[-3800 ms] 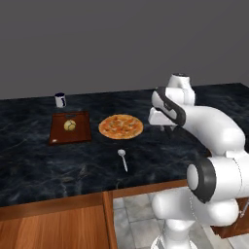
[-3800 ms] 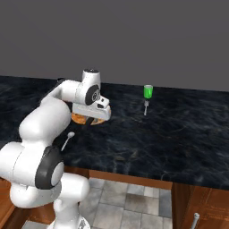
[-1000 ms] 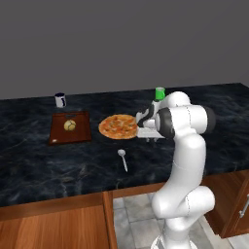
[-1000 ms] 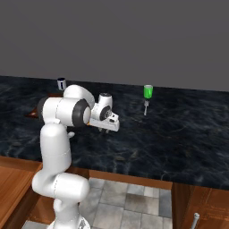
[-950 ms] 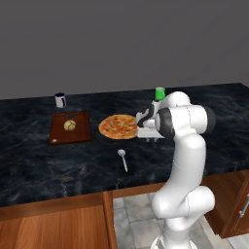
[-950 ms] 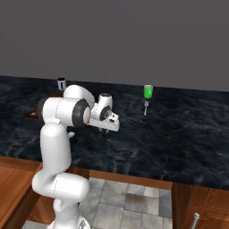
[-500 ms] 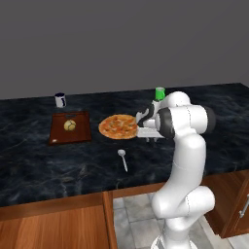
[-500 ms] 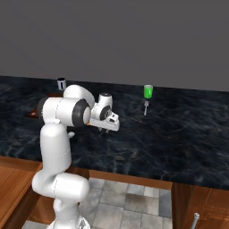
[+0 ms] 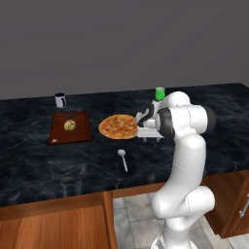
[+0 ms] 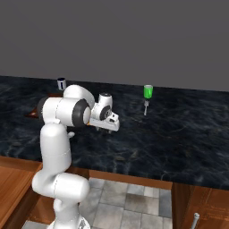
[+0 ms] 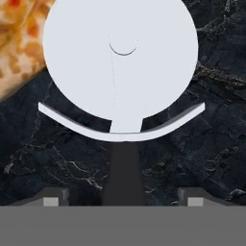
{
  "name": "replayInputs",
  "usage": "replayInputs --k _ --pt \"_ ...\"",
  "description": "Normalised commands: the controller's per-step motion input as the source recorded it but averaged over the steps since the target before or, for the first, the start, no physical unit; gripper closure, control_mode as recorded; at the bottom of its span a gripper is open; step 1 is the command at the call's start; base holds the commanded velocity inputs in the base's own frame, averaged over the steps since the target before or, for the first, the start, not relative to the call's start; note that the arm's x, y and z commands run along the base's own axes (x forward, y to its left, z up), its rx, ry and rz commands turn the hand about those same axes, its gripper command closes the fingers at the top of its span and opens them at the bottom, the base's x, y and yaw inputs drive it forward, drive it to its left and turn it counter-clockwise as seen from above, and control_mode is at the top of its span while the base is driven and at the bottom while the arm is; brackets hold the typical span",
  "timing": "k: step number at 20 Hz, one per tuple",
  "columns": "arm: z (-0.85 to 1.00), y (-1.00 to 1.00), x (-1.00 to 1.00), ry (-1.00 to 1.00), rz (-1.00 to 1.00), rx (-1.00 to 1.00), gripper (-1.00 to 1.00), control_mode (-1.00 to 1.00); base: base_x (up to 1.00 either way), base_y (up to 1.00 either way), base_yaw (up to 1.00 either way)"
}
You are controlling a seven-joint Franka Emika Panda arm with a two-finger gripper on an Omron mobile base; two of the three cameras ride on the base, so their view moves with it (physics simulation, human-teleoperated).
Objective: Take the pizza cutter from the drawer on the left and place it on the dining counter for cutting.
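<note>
**Cutter at the pizza's edge, tool spread wide**

While the arm hangs low over the bench, you can see in the hand view that the pizza cutter sits straight ahead of the tool, its pale round wheel large in the frame and its dark handle running back toward the camera between the two finger tips. The fingers stand well apart, one on each side of the handle, with bare black marble showing between each tip and the handle, so you should read the tool as open and gripping nothing. Whether the cutter lies fully flat on the bench cannot be told from these pictures.

Take the pizza as your landmark. The cutter lies just beside it, at its rim, on the side nearer the green mug; a slice of the crust shows in the corner of the hand view. That spot suits the job, since it puts the wheel within easy reach for cutting. The white spoon lies nearer the front edge than the pizza, and the cutting board sits beyond the pizza, on the far side from the arm.

You may judge the placing nearly done; what remains is to lift the tool clear without nudging the handle.
</note>
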Motion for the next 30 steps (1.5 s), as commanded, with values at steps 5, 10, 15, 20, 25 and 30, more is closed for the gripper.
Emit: replayInputs --k 5,10,15,20,25,30 --pt "0.32 0.00 -0.02 0.00 0.00 0.00 -1.00 -1.00 0.00 0.00 0.00" --pt "0.64 0.06 -0.37 0.00 0.00 0.00 -1.00 -1.00 0.00 0.00 0.00" --pt "0.39 0.02 -0.90 0.00 0.00 0.00 -1.00 -1.00 0.00 0.00 0.00" --pt "0.27 0.00 -1.00 0.00 0.00 0.00 -1.00 -1.00 0.00 0.00 0.00" --pt "0.64 0.05 -0.99 -0.03 -0.03 -0.02 -1.00 -1.00 0.00 0.00 0.00" --pt "0.77 0.04 -0.72 0.00 0.00 -0.01 -1.00 -1.00 0.00 0.00 0.00"
